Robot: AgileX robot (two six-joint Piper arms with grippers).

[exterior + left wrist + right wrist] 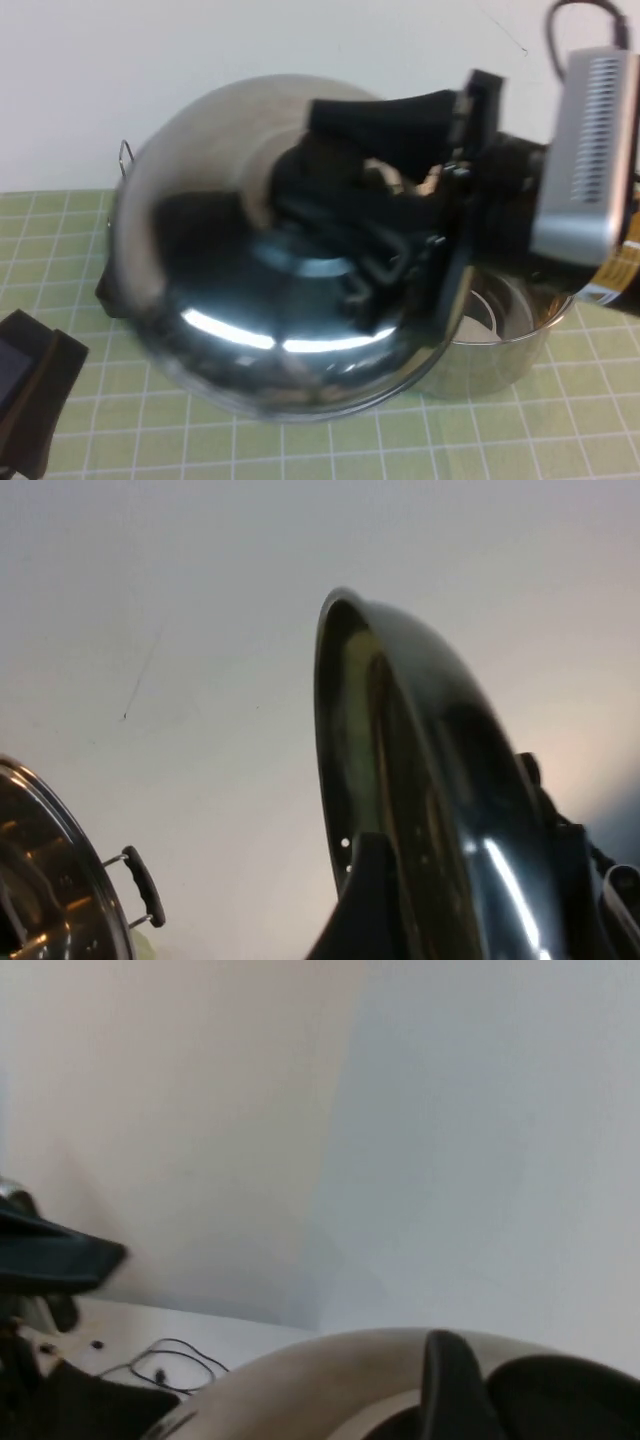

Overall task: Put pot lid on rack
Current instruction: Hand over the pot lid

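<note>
The pot lid (220,160), shiny and domed, hangs tilted in the air close to the high camera, dome toward it. My right gripper (350,160) reaches in from the right and is shut on the knob at the lid's centre. In the right wrist view one finger (450,1390) lies against the dome (300,1380). The left wrist view shows the lid (440,780) edge-on. The rack is almost hidden behind the lid; only one wire upright (125,160) shows. My left gripper (30,385) is raised at the front left, apart from the lid.
The open steel pot (500,340) stands on the green grid mat (560,420) behind and right of the lid. It also shows in the left wrist view (40,880), with a black handle (143,885). A white wall is behind.
</note>
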